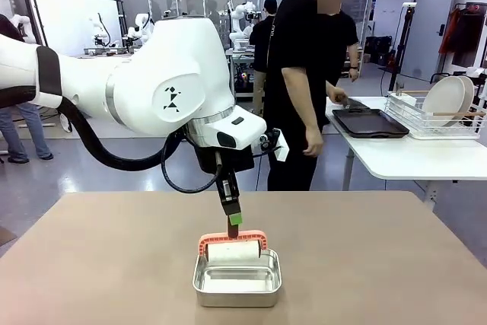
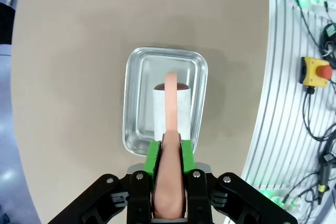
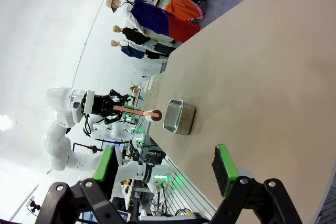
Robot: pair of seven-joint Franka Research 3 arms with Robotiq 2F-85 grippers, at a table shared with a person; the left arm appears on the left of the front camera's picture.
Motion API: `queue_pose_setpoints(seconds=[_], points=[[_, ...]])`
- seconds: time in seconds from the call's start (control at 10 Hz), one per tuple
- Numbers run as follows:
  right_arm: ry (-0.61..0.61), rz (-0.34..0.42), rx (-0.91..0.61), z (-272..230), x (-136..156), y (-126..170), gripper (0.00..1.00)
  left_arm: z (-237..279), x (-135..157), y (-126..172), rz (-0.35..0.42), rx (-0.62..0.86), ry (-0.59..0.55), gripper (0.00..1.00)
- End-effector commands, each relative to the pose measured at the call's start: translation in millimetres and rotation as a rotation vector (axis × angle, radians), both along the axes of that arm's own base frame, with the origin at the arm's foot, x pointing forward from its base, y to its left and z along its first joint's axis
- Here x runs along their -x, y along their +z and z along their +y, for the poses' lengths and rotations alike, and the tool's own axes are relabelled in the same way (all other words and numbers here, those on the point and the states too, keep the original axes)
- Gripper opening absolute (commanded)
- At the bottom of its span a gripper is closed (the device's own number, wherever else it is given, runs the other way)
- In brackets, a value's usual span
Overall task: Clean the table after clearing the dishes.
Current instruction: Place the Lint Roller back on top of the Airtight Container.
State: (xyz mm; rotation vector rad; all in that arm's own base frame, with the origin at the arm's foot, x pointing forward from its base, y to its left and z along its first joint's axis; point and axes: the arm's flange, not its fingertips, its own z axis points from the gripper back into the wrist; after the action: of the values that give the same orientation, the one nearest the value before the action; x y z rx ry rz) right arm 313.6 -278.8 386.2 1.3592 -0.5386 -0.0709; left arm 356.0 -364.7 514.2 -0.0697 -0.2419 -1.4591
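Observation:
My left gripper (image 1: 233, 219) is shut on the salmon handle (image 2: 171, 95) of a cleaning roller. The roller's white roll (image 1: 233, 251) hangs at the back part of a small steel pan (image 1: 237, 285); I cannot tell whether they touch. The pan stands near the front middle of the tan table (image 1: 106, 264). In the left wrist view the green pads (image 2: 153, 156) clamp the handle from both sides. My right gripper (image 3: 165, 166) is open and holds nothing, above the table (image 3: 262, 77). The dishes are off this table: a white plate (image 1: 445, 100) stands in a wire rack, a dark tray (image 1: 370, 122) lies beside it.
A person in black stands beyond the far edge, one hand (image 1: 339, 97) at the tray on a white side table (image 1: 411, 159). The wire rack (image 1: 426, 121) sits on that side table. In the right wrist view the pan (image 3: 178, 117) and my left arm (image 3: 68, 108) show far off.

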Motion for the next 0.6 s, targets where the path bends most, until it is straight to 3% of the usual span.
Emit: queue_pose_setpoints(seconds=[0.0,0.2,0.5], points=[[-0.004,-0.009,-0.006,3,4,3,0.93,0,1,-2,0.009,-0.009,0.001,0.21],[-0.004,-0.009,-0.006,3,4,3,0.93,0,-1,-2,0.004,-0.002,0.000,0.21],[-0.004,-0.009,-0.006,3,4,3,0.93,-2,-30,-35,0.088,0.012,-0.104,0.21]])
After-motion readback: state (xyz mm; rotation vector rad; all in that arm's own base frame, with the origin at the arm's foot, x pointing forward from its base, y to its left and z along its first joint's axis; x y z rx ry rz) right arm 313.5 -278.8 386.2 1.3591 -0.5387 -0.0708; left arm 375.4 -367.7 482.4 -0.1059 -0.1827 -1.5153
